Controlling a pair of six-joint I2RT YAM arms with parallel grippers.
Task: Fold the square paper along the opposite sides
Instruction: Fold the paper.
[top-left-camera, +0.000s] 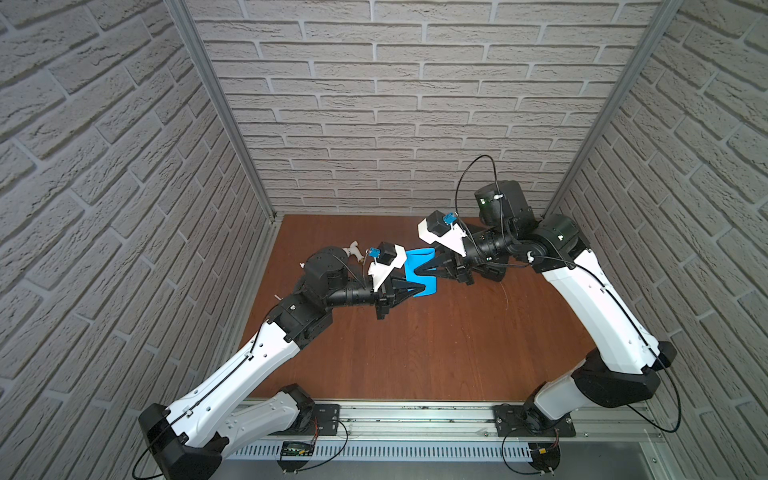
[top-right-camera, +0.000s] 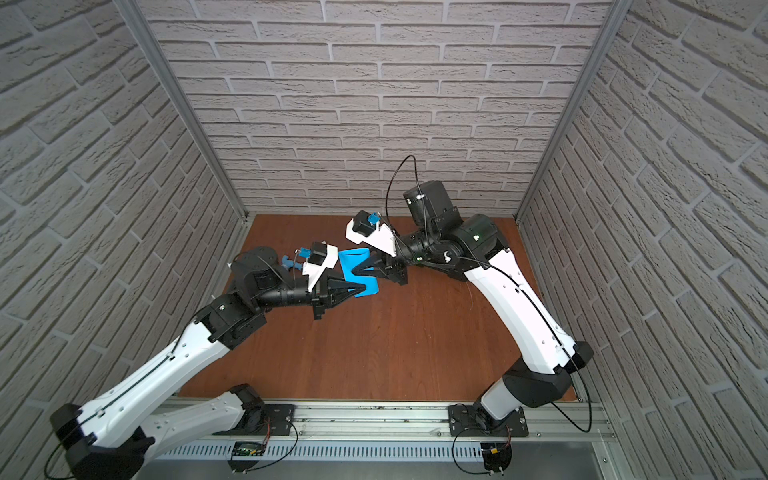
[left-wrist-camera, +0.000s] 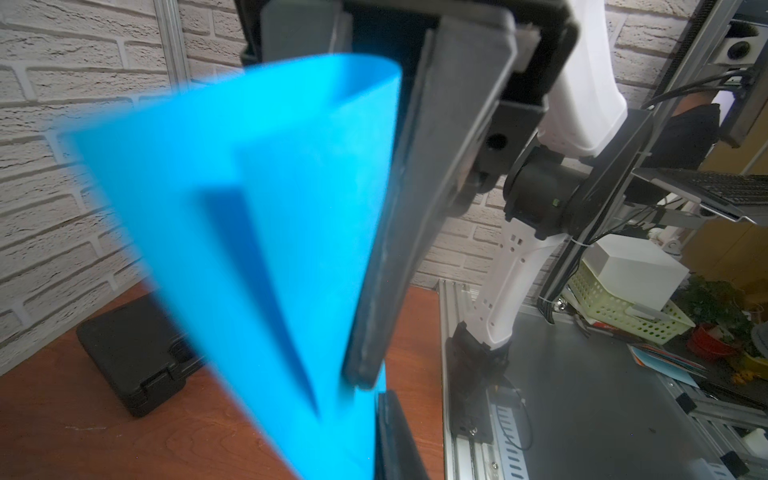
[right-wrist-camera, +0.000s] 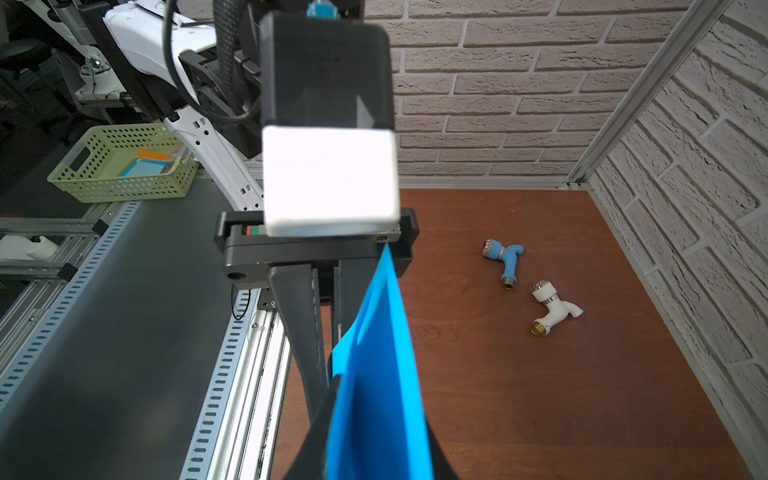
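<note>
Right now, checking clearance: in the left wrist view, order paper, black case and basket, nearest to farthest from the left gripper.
1. Paper: pinched in the left gripper.
2. Black case: on the table beyond it.
3. Basket: off the table, farthest.

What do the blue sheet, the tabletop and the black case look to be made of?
The sheet looks like thin matte paper: it curls softly where it is held. The tabletop is reddish-brown wood or wood-look laminate, with visible grain lines and a slight sheen. The case is probably moulded black plastic, with a dull finish and moulded latches.
</note>
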